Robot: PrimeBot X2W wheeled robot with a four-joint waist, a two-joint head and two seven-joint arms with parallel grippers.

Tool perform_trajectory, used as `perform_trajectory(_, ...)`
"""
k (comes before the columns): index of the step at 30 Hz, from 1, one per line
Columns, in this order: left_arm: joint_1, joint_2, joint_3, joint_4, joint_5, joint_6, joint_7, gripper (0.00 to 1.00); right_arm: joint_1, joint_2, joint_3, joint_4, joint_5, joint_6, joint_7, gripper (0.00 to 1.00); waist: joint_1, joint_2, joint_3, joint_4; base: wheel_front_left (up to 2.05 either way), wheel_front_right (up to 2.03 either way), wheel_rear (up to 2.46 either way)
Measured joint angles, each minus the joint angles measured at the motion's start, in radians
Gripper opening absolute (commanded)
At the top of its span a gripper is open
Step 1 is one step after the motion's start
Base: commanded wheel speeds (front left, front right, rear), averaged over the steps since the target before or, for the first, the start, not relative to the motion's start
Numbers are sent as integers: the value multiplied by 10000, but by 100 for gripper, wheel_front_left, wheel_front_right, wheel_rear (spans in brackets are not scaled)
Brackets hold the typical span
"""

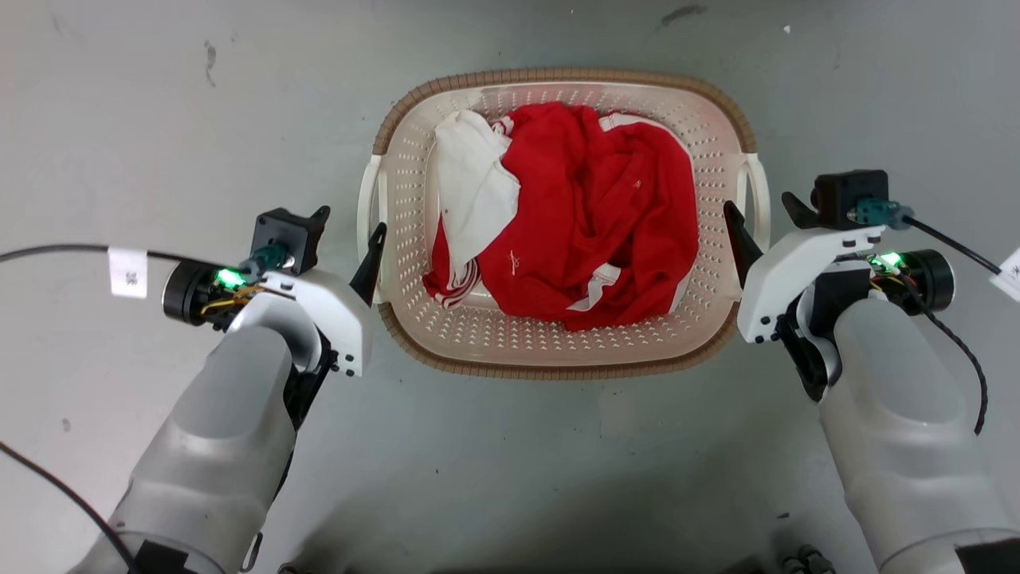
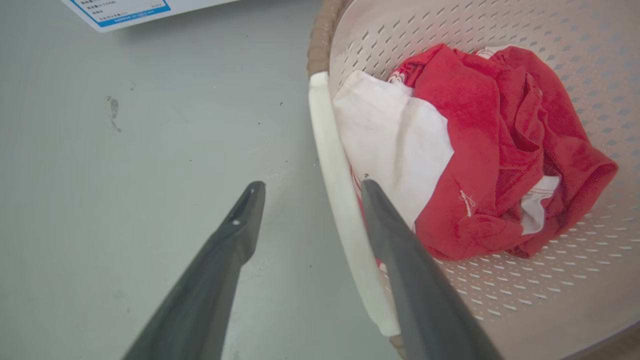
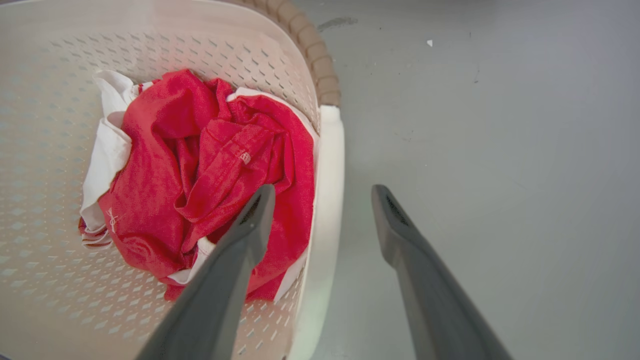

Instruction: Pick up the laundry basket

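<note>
The laundry basket (image 1: 558, 78) stands on the grey floor, cream with perforated walls and a brown woven-look rim. Red and white clothes (image 1: 590, 215) lie bunched inside. My left gripper (image 1: 373, 247) is open at the basket's white left handle (image 1: 366, 191). In the left wrist view the gripper (image 2: 310, 192) straddles that handle (image 2: 330, 165), one finger over the basket's inside and one over the floor. My right gripper (image 1: 737, 227) is open at the right handle (image 1: 759, 191). Its wrist view shows the gripper (image 3: 322, 192) straddling this handle (image 3: 327, 200) the same way.
Bare grey floor (image 1: 510, 462) surrounds the basket on all sides. A white object with a blue-bordered label stands beyond the left gripper. Black cables (image 1: 48, 251) trail from both wrists.
</note>
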Motion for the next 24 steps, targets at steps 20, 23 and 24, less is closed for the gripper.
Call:
perform_trajectory(20,-1629,575,-3624,629,-2961,-17,1018,100,-2037,-4,299,2619,-832,2,1423,100,-1,0,800,221,0,0,0)
perform_trajectory(23,-1769,663,-4046,614,-3260,-17,1039,100,-2145,-6,313,2719,-899,0,1446,100,-1,0,819,220,0,0,0)
perform_trajectory(24,-1805,690,-4172,621,-3352,-17,1009,100,-2173,-6,313,2748,-899,0,1453,100,-1,0,822,220,0,0,0)
